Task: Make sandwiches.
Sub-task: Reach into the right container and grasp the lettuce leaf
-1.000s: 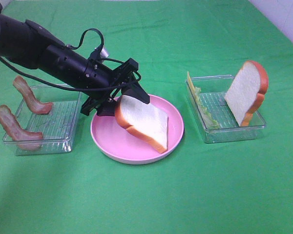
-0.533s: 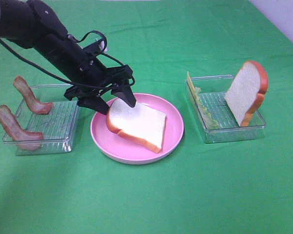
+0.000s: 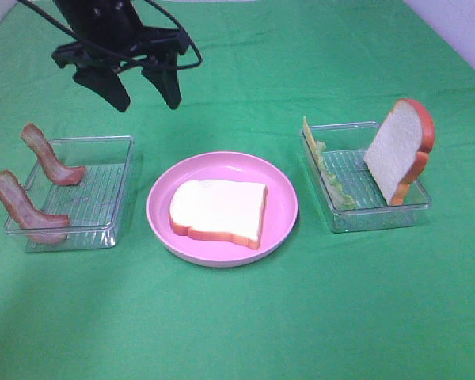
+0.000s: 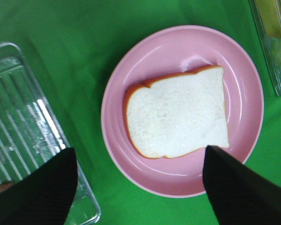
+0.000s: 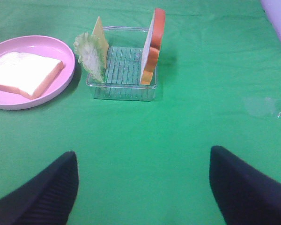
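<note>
A bread slice lies flat on the pink plate; it also shows in the left wrist view and the right wrist view. My left gripper is open and empty, raised above the cloth behind the plate. A second bread slice stands on edge in the right tray, with lettuce and a cheese square at its other end. Two bacon strips lean in the left tray. My right gripper is open and empty, away from the tray.
Green cloth covers the table. A white wall edge runs at the back right. The left tray's corner shows in the left wrist view.
My left gripper let go of the bread slice, which dropped flat onto the pink plate. The left arm then rose and drew back to the far left.
</note>
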{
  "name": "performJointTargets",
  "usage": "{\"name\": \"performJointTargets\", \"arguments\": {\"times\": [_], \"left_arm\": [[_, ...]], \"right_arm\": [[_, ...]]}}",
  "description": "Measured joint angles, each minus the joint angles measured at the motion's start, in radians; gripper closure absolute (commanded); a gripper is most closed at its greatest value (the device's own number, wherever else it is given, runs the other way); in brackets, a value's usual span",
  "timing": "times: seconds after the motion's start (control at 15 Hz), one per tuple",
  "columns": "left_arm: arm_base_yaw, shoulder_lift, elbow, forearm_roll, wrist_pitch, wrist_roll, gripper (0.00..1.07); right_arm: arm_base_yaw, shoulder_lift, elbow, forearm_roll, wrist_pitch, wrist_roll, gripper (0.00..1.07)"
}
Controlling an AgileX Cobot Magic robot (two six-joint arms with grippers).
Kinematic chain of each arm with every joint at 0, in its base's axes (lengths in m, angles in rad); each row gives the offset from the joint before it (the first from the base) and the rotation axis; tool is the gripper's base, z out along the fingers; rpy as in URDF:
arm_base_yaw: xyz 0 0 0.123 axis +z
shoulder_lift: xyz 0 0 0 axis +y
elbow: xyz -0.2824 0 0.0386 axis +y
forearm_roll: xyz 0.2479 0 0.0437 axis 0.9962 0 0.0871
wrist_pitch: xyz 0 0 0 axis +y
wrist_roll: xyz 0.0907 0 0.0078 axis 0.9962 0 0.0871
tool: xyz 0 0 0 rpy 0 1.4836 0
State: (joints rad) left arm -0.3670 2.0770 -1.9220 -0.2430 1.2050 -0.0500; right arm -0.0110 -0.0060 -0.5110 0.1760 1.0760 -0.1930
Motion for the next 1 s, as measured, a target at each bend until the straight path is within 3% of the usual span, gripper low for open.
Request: {"name": "performJointTargets", "arguments": {"times": [0.2, 0.47, 0.8, 0.87, 0.93, 1.0], "left_arm": [[0.000, -0.142, 0.055, 0.093, 0.002, -0.038, 0.35], [0.000, -0.465, 0.240, 0.121, 0.004, -0.081, 0.35], [0.000, -0.843, 0.541, 0.117, 0.008, -0.084, 0.35], [0.000, -0.912, 0.618, 0.117, 0.008, -0.084, 0.35], [0.000, -1.050, 0.754, 0.117, 0.009, -0.088, 0.35], [0.000, -1.112, 0.811, 0.117, 0.010, -0.092, 0.35]], "right_arm": [[0.000, 0.000, 0.000, 0.000, 0.000, 0.000, 0.33], [0.000, 0.000, 0.000, 0.000, 0.000, 0.000, 0.33], [0.000, 0.000, 0.000, 0.000, 0.000, 0.000, 0.33], [0.000, 0.000, 0.000, 0.000, 0.000, 0.000, 0.33], [0.000, 0.000, 0.000, 0.000, 0.000, 0.000, 0.33], [0.000, 0.000, 0.000, 0.000, 0.000, 0.000, 0.33]]}}
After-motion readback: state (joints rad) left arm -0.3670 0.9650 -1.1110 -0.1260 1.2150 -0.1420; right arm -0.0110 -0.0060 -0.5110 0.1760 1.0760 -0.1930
